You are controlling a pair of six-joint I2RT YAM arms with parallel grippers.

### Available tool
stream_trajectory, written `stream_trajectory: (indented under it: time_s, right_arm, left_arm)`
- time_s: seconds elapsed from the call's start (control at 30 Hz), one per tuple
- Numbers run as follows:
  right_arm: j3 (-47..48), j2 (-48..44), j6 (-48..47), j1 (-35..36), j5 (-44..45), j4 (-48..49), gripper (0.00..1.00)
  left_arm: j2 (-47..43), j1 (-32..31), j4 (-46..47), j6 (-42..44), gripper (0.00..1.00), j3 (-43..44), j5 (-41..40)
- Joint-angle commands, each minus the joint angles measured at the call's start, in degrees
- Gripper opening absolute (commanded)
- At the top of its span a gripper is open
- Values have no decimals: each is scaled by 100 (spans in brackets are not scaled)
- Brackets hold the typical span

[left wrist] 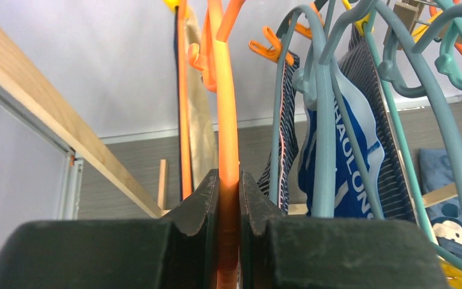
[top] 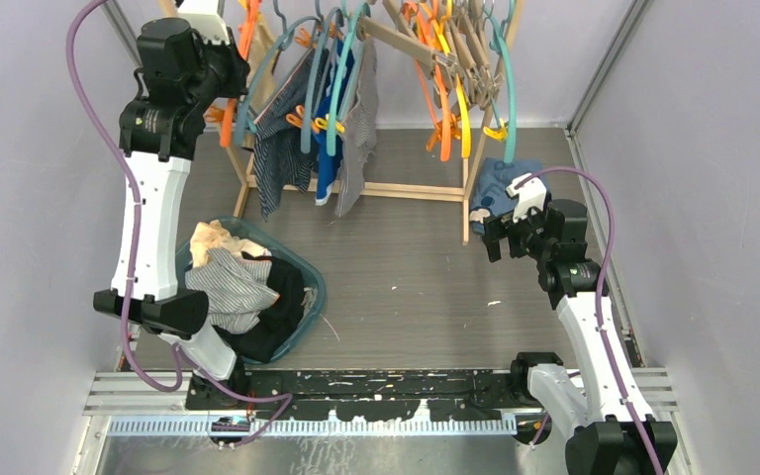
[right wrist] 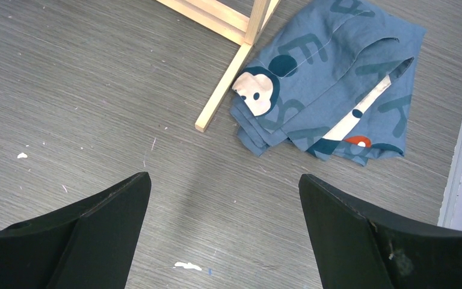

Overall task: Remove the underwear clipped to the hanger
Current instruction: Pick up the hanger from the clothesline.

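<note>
A wooden rack stands on the table, crowded with plastic hangers. The underwear is hung at the rack's left end, just right of the left jaws: a navy pinstriped pair, a blue pair and a grey pair. A beige pair is seen straight beyond those jaws.

The garments are judged light, soft and limp, neither fragile nor slippery. They would be expected to sag and stretch when pulled. A hold is best taken on the cloth just under a clip, or on the clip itself.

A blue basket sits well back from the left jaws, toward the arm bases. In it are heaped a striped garment, a black one and a cream one.

A cartoon garment lies folded on the table just ahead of the right jaws. These jaws are spread wide, with nothing between them.

The left jaws are clenched on an orange hanger. Whether the beige pair is clipped to it cannot be told.
</note>
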Motion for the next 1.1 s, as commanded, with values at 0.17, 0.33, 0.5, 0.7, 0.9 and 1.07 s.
stream_trajectory:
  time_s: [0.17, 0.33, 0.5, 0.7, 0.9, 1.07]
  right_arm:
    - [39, -71, -77, -28, -76, 145, 100]
    - [35, -72, -79, -28, -83, 148, 100]
    - [35, -71, -79, -31, -85, 134, 100]
    - [37, -48, -78, -29, -109, 134, 100]
    - [35, -41, -81, -28, -112, 136, 100]
    - [26, -46, -96, -28, -136, 127, 100]
  left_arm:
    - [-724, -6, 994, 708, 0, -324, -347]
    - [-969, -15, 1116, 821, 0, -674, -371]
    - [-1238, -11, 1135, 751, 0, -1040, -311]
    - [-1711, -11, 1568, 576, 0, -1856, -230]
    - [-1914, -11, 1895, 403, 0, -2414, -40]
    - [-2156, -11, 1879, 708, 0, -2708, -168]
